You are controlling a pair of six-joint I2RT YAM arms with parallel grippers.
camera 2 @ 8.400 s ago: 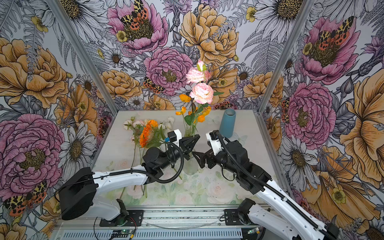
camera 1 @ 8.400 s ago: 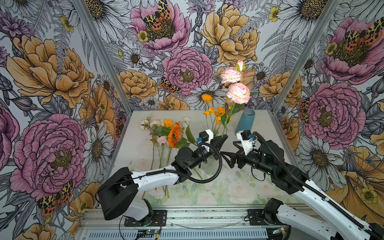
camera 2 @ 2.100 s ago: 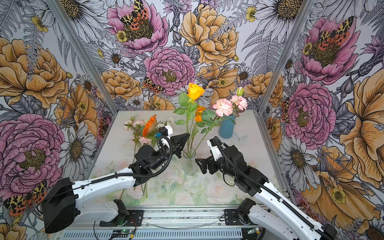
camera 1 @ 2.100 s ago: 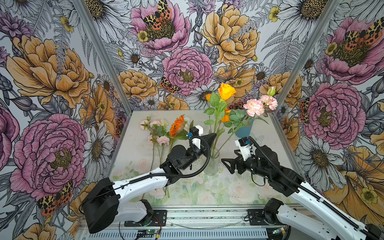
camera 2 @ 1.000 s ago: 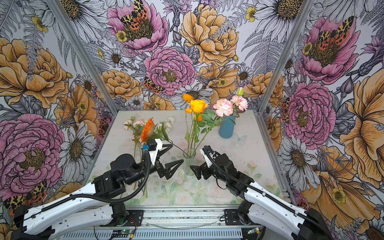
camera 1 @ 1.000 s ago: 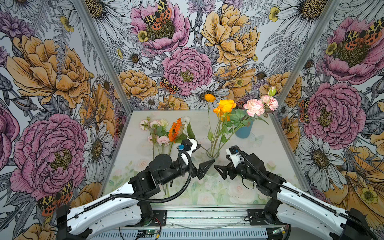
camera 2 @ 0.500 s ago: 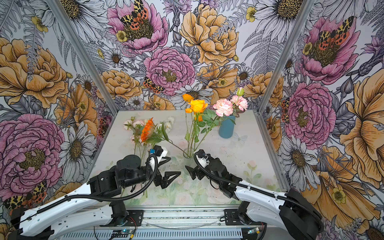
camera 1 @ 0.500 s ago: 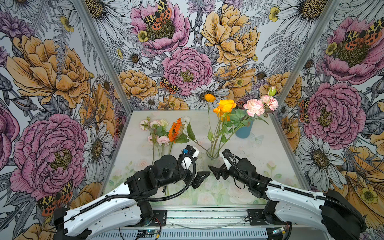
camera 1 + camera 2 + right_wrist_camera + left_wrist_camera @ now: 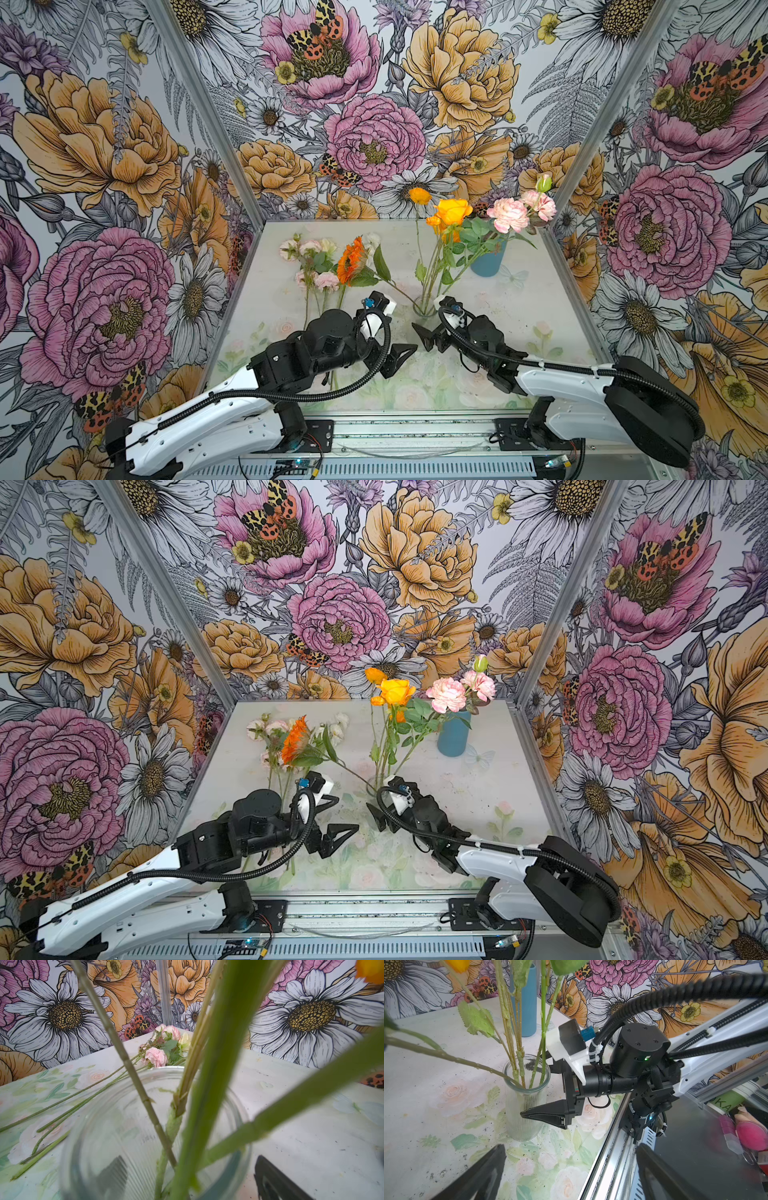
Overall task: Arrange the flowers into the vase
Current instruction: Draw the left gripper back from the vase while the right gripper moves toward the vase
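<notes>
- We see a clear ribbed glass vase [image 9: 423, 311] standing near the middle of the pale, rose-printed bench [image 9: 519, 303].
- Some of the long green-stemmed flowers [image 9: 440, 257] already stand in it. They are a yellow-orange rose [image 9: 453, 210], a small orange bloom [image 9: 419, 195] and pale pink carnations [image 9: 508, 214] leaning right.
- An orange gerbera [image 9: 349, 264] also has its stem in the vase mouth and leans far out to the left.
- The remaining pale pink and white blooms [image 9: 311, 257] lie flat on the bench, left of the vase, heads towards the back wall.
- The right jaws are released and empty, up near the vase's rim. In the right wrist view one black finger [image 9: 270, 1180] sits beside the glass and another shows through it. We cannot tell whether either touches.
- The left jaws are spread wide and grasp nothing, front-left of the vase and apart from it.
- A plain blue cylindrical pot [image 9: 486, 264] stands behind and to the right, partly hidden by leaves.
</notes>
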